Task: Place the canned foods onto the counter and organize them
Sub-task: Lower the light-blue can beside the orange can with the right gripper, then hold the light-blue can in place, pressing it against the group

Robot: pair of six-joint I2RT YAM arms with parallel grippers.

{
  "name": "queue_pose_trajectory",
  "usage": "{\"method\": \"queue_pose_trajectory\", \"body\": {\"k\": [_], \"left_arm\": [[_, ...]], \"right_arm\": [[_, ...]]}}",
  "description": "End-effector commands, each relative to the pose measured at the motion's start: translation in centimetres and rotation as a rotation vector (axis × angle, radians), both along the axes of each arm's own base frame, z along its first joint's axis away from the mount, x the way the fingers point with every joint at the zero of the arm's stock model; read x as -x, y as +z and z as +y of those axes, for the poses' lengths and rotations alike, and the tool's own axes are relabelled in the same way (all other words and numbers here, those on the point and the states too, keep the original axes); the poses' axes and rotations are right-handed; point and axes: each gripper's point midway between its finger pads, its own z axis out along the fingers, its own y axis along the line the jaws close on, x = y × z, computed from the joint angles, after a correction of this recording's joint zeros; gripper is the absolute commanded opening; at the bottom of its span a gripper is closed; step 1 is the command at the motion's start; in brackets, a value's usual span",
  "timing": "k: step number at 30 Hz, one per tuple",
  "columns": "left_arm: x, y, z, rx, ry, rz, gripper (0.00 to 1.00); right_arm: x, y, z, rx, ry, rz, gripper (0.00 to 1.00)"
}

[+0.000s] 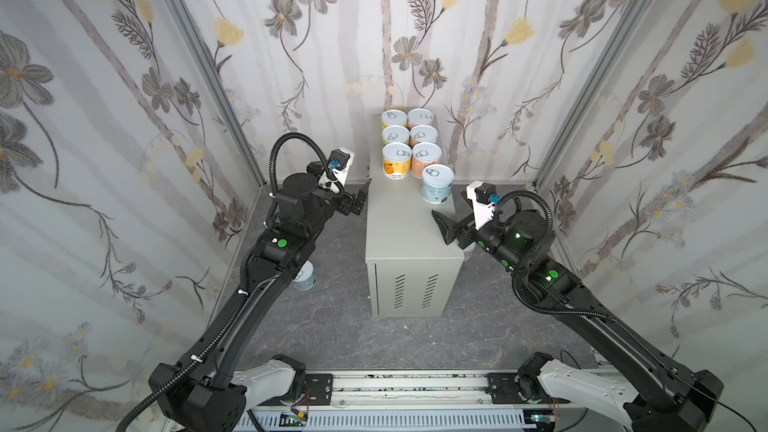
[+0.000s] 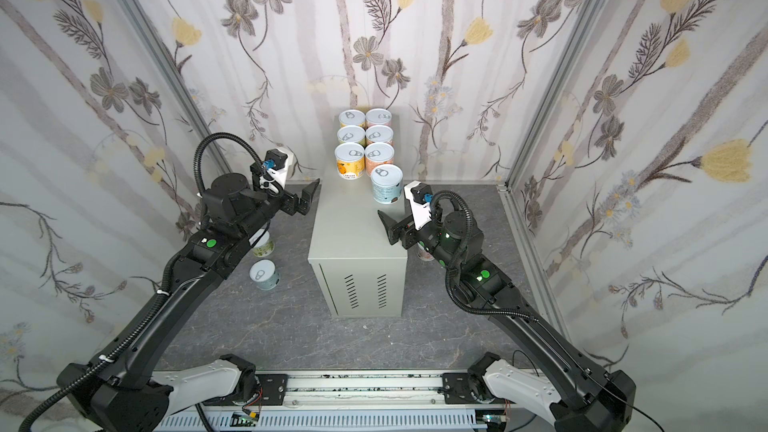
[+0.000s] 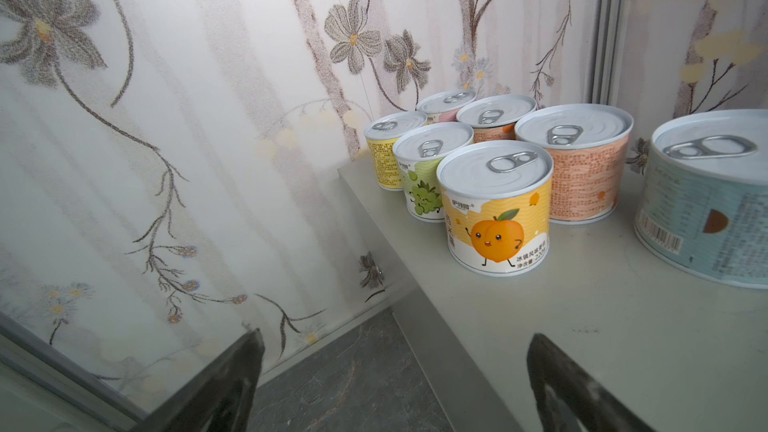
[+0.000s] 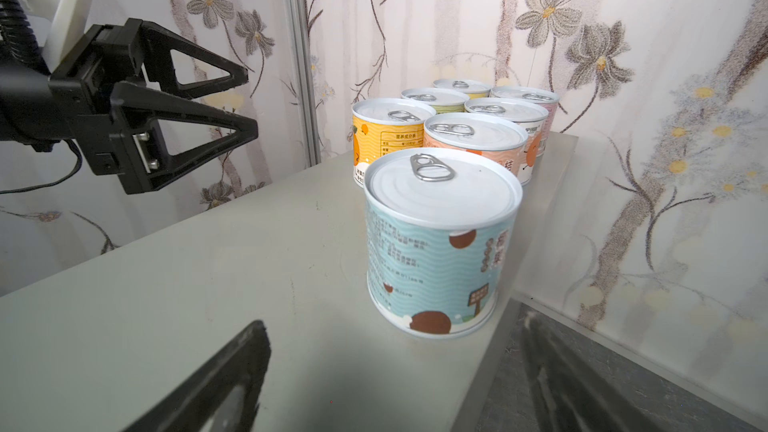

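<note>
The counter (image 1: 409,238) (image 2: 353,238) carries six canned foods (image 1: 409,139) (image 2: 365,139) in two rows at its back. A light blue can (image 1: 437,184) (image 2: 386,184) (image 4: 440,243) stands apart near the right edge. My right gripper (image 1: 440,226) (image 2: 386,228) (image 4: 395,322) is open just short of that can, with nothing between its fingers. My left gripper (image 1: 360,197) (image 2: 309,197) (image 3: 397,334) is open and empty at the counter's left edge, beside the yellow peach can (image 3: 498,209).
On the dark floor left of the counter stand a light blue can (image 2: 264,274) (image 1: 305,278) and a green-labelled can (image 2: 263,245), partly under my left arm. Another can (image 2: 424,253) shows under my right arm. Floral walls close in on three sides.
</note>
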Motion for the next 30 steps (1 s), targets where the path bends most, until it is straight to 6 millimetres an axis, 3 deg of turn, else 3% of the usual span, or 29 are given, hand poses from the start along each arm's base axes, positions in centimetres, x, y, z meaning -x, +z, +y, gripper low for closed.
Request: {"method": "queue_pose_trajectory", "body": {"k": [1,6,7,11,30], "left_arm": [[0.0,0.8,-0.1,-0.005,-0.005,-0.031,1.00],[-0.2,0.3,-0.2,-0.012,-0.005,-0.015,1.00],[-0.1,1.6,-0.1,-0.002,-0.002,-0.039,1.00],[-0.1,1.8,-0.2,0.005,-0.005,-0.043,1.00],[-0.5,0.9,0.0,-0.005,0.012,-0.025,1.00]], "right_arm": [[-0.8,0.1,-0.4,0.021,-0.019,-0.026,0.89],[-1.5,0.4,-0.2,0.015,0.006,-0.036,0.89],[-1.7,0.4,0.0,0.015,0.012,-0.034,0.89],[-2.4,0.4,0.6,0.014,0.038,-0.034,0.89],[-4.8,-0.3,2.0,0.021,0.076,-0.015,0.84]]}}
